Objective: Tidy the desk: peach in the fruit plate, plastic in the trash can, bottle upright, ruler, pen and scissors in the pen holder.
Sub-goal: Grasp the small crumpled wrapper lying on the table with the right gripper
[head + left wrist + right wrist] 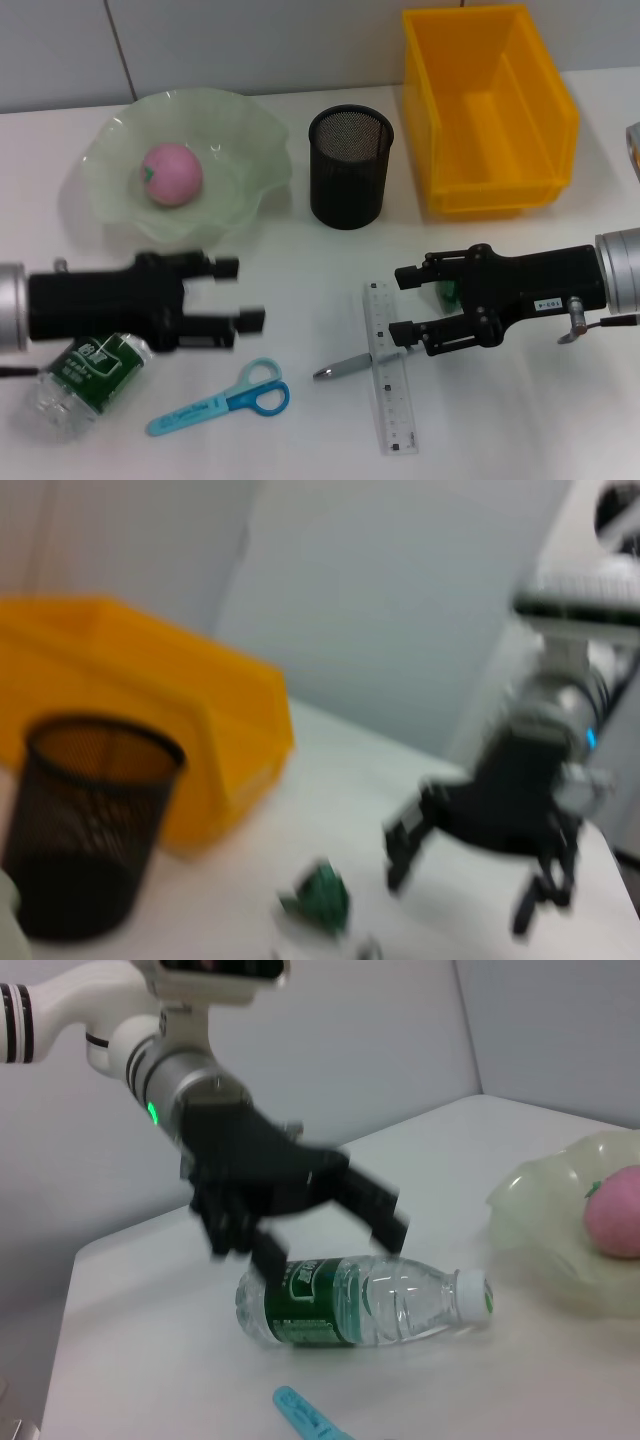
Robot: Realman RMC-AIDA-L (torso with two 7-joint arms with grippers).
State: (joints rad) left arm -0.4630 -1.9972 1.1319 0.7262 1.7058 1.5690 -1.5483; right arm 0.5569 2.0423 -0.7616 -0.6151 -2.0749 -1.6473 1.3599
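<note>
The pink peach lies in the green glass fruit plate. The bottle lies on its side under my left arm, and my left gripper stands open just above and beyond it. My right gripper is open over the ruler's far end, with the green plastic partly hidden between its fingers near the palm. The clear ruler lies across the silver pen. Blue scissors lie near the front edge. The black mesh pen holder stands beside the yellow trash can.
In the left wrist view the plastic sits on the table in front of the right gripper, with the pen holder and yellow bin to the left. In the right wrist view the bottle lies below the left gripper.
</note>
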